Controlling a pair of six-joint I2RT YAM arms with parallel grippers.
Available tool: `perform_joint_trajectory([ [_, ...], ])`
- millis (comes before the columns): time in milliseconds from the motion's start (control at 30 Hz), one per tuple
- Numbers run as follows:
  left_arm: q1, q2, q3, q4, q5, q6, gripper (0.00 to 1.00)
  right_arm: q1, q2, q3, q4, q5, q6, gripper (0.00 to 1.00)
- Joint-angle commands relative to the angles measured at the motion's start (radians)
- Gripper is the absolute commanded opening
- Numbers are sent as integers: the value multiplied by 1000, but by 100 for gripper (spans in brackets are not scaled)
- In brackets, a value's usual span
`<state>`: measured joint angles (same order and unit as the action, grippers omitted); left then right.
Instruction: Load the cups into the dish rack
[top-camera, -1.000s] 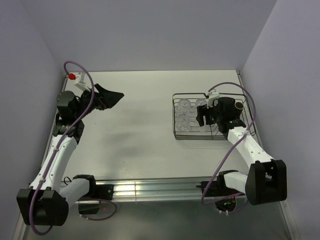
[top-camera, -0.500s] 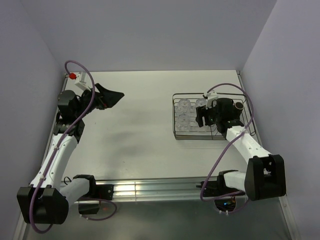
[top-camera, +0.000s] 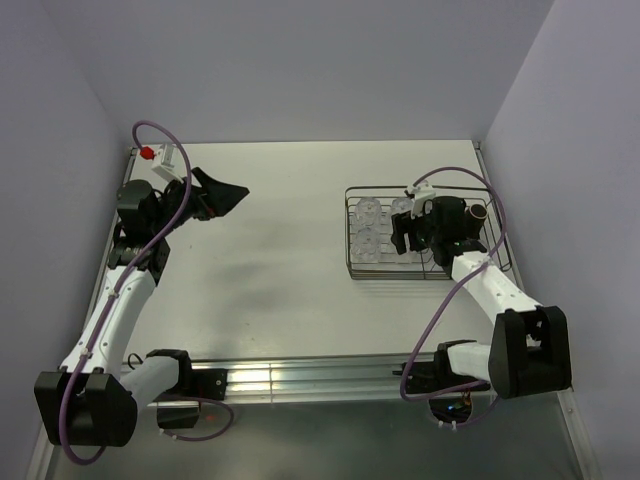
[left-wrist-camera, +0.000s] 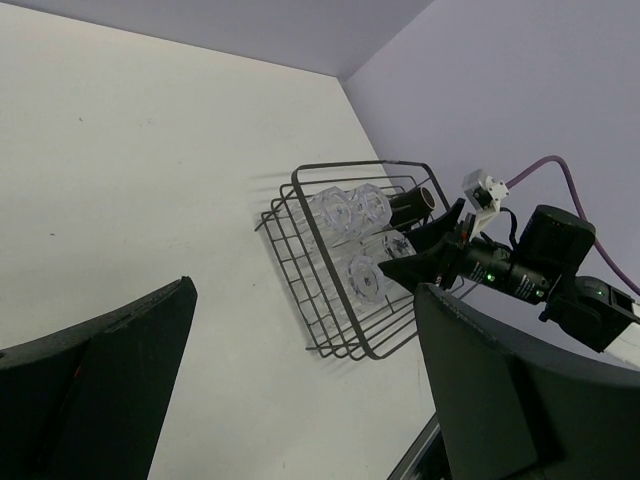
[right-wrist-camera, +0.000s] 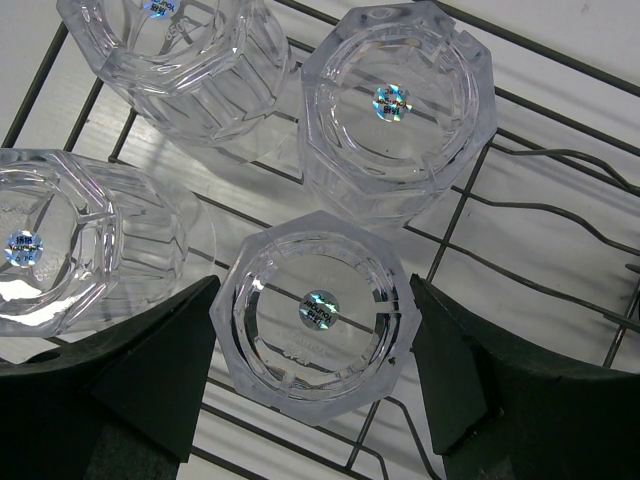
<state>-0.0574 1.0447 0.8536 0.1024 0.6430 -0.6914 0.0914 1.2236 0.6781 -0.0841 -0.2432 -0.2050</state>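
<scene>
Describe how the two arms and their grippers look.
The left arm and right arm have white links and black joint housings. A purple cable loops along each. The jaws are broad matte-black wedges. A red dot marks the left wrist.

From here the tumblers (right-wrist-camera: 318, 312) read as clear, glossy glass or plastic, smooth on their facets. The dish rack (top-camera: 347, 232) is thin dark metal wire with a dull sheen. The table (top-camera: 280, 230) is matt white, and the fingers (right-wrist-camera: 470, 390) of the right gripper (right-wrist-camera: 310, 395) are matt black, plastic by the look.
</scene>
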Motion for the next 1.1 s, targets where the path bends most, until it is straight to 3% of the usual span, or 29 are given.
perform_joint_trajectory([
  [0, 2, 0, 50, 7, 4, 29, 99, 10, 8, -8, 24, 8, -4, 69],
  [133, 2, 1, 47, 3, 1, 29, 99, 22, -2, -8, 12, 10, -2, 83],
  [433, 2, 5, 55, -12, -2, 32, 99, 50, -44, -18, -12, 24, 6, 95],
  [800, 2, 9, 88, -79, 6, 69, 99, 56, -140, 32, -106, 54, 35, 100],
  [1067, 4, 113, 219, -363, -37, 170, 99, 53, -252, 147, -186, 84, 49, 100],
])
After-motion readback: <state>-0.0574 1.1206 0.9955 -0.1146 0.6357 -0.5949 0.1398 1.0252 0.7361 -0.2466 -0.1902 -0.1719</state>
